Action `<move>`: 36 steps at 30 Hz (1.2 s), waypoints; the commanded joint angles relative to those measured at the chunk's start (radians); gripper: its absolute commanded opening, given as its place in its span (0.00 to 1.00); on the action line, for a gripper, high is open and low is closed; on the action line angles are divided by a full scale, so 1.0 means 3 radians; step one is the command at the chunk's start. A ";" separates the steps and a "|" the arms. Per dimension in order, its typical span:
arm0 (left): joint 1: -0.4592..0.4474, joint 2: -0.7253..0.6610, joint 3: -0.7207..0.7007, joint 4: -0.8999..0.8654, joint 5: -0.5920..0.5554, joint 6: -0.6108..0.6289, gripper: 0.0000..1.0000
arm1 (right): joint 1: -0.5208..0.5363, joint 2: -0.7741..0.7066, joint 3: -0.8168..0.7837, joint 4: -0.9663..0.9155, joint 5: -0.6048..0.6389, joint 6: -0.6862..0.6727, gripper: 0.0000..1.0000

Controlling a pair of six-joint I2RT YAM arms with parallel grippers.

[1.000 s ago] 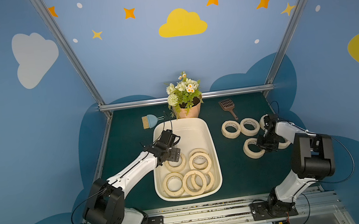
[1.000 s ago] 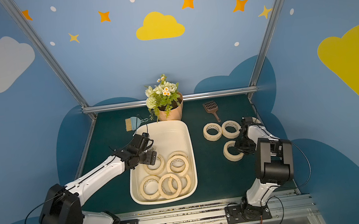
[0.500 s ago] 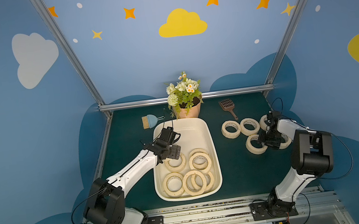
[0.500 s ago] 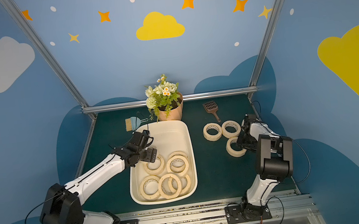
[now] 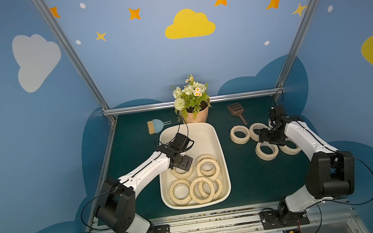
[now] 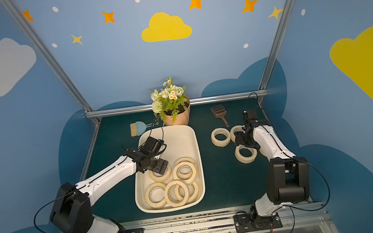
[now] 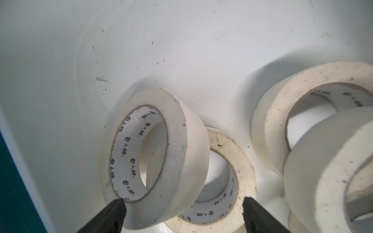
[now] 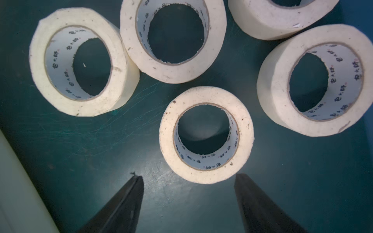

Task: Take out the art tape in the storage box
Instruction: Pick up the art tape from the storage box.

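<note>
The storage box (image 5: 198, 142) is an off-white tub in the middle of the green mat, seen in both top views. Several cream art tape rolls (image 5: 207, 168) lie at its near end. My left gripper (image 7: 183, 199) is open inside the box, its fingers on either side of a tilted roll (image 7: 177, 141) that leans on a flat roll (image 7: 242, 167). Several more rolls (image 5: 239, 134) lie on the mat to the right. My right gripper (image 8: 189, 176) hangs open well above the mat, over the rolls, with nothing between its fingers.
A peach flower pot (image 5: 196, 115) stands right behind the box. A small blue brush (image 5: 156, 126) lies at the back left and a brown scoop (image 5: 237, 111) at the back right. A metal rail (image 5: 239, 95) bounds the back of the mat.
My right gripper has opened and let go of a roll, which now lies flat on the mat. The left gripper has shifted slightly inside the box and stays open.
</note>
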 commanded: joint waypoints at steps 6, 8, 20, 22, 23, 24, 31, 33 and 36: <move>0.0103 0.0355 0.0134 0.0134 -0.0166 0.0199 0.75 | 0.0467 -0.0315 -0.0080 -0.0309 -0.0070 -0.0012 0.76; 0.0103 0.0390 0.0161 0.0137 -0.0185 0.0202 0.60 | 0.0537 -0.0345 -0.0112 -0.0317 -0.0071 0.0008 0.76; 0.0090 -0.0113 0.0259 0.0049 -0.0154 0.0067 0.19 | 0.0929 -0.0215 0.0012 -0.0354 -0.0477 0.0068 0.74; 0.0090 -0.0318 0.0241 0.0086 -0.0092 -0.0014 0.14 | 0.0964 -0.0210 0.0028 -0.0320 -0.0636 0.0077 0.74; 0.0097 -0.0467 0.0201 0.0141 -0.0022 -0.0088 0.11 | 0.0981 -0.0210 0.0037 -0.0306 -0.0721 0.0076 0.74; 0.0100 -0.0586 0.0160 0.0210 0.0064 -0.0153 0.10 | 0.0996 -0.0210 0.0046 -0.0292 -0.0788 0.0072 0.74; 0.0226 -0.1372 -0.0591 0.1400 0.1198 -0.0897 0.04 | 0.1037 -0.0156 0.0012 0.0056 -0.1484 0.0169 0.74; 0.0308 -0.1514 -0.0849 0.1924 0.1610 -0.1192 0.04 | 0.1034 -0.0110 0.0006 0.0198 -0.1703 0.0241 0.73; 0.0448 -0.1606 -0.1278 0.2941 0.2233 -0.1740 0.04 | 0.1039 -0.0083 -0.0019 0.0487 -0.2094 0.0400 0.73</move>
